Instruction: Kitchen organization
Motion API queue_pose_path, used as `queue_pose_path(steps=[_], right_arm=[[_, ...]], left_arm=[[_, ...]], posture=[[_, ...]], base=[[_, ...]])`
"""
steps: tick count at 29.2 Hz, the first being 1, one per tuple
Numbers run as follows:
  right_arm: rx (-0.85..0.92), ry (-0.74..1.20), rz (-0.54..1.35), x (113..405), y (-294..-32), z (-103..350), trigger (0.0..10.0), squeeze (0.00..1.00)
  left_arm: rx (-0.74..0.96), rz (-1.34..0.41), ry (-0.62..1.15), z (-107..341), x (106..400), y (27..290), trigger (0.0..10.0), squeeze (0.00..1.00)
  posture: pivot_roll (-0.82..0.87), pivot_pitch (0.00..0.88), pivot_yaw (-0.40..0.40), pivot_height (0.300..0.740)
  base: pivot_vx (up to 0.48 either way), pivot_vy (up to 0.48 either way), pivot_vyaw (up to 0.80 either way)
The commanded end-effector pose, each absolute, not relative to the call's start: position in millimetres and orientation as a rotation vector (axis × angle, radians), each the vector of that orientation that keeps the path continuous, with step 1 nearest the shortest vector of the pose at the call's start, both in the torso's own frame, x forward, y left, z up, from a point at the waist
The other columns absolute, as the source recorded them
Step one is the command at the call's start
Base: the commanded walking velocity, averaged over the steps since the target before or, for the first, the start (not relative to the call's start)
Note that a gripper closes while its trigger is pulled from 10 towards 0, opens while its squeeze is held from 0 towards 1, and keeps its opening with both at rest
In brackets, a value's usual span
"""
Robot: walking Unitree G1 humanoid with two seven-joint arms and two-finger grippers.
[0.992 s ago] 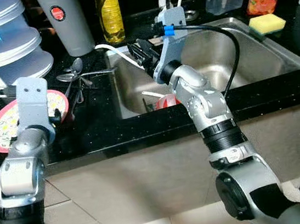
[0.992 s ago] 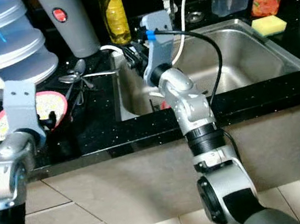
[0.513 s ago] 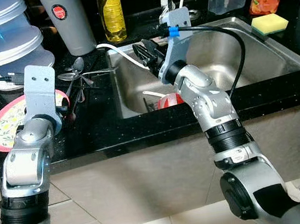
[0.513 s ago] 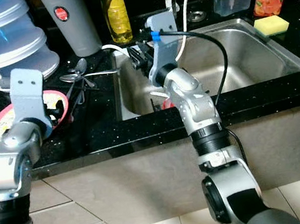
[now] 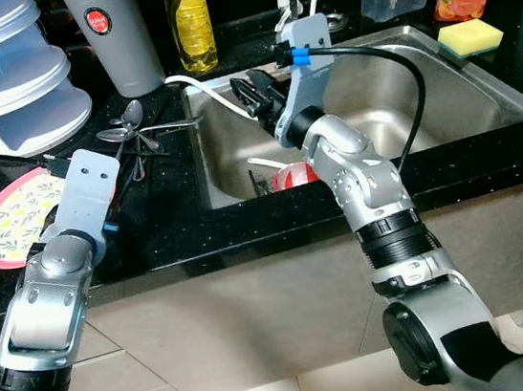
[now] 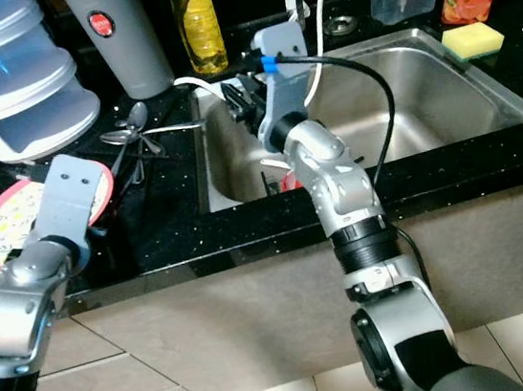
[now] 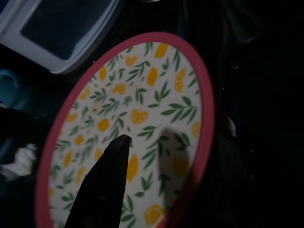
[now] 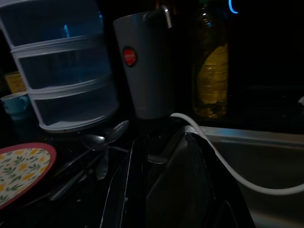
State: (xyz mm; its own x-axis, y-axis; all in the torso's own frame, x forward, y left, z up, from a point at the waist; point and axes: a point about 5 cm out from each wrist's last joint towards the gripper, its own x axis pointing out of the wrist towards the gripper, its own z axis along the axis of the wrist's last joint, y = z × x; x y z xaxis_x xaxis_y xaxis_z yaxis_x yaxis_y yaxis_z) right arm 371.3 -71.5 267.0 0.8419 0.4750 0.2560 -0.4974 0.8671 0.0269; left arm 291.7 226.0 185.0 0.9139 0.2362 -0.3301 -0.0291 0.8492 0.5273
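A pink-rimmed plate (image 5: 9, 217) with a lemon pattern lies flat on the black counter at the left. My left gripper (image 5: 88, 194) hovers at its right edge; in the left wrist view one black finger (image 7: 107, 180) hangs over the plate (image 7: 133, 118), and the other finger is lost in the dark. My right gripper (image 5: 253, 91) reaches over the left rim of the steel sink (image 5: 461, 97). It is open, pointing at a few spoons (image 5: 132, 126) on the counter, with nothing between its fingers (image 8: 126, 190).
Stacked clear containers (image 5: 5, 80), a grey tumbler (image 5: 110, 32) and an oil bottle (image 5: 189, 22) line the back of the counter. A white hose (image 5: 209, 87) crosses the sink rim. A red item (image 5: 290, 174) lies in the sink; a yellow sponge (image 5: 470, 33) sits at its far right.
My left arm has sunk a little at the plate's right edge and tilted. The right arm has held its place over the sink rim.
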Motion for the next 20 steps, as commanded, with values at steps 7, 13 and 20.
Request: queue_pose_path(steps=[7,13,20], right_arm=[[0.087,-0.241,0.474,366.6,-81.6,263.4,10.0,0.0],[0.097,-0.249,0.457,367.5,-83.8,264.6,10.0,0.0],[0.092,-0.246,0.458,365.9,-85.1,263.9,10.0,0.0]], left_arm=[[0.75,0.206,0.438,174.0,301.5,243.3,0.2,0.0],[0.857,0.191,0.397,173.2,307.2,239.3,0.0,0.0],[0.986,0.284,0.31,177.3,311.6,243.9,0.0,0.0]], posture=[[0.04,0.0,0.151,0.74],[0.05,0.0,0.162,0.74],[0.04,0.0,0.152,0.74]], base=[[0.0,0.0,0.0],[0.0,0.0,0.0],[0.0,0.0,0.0]])
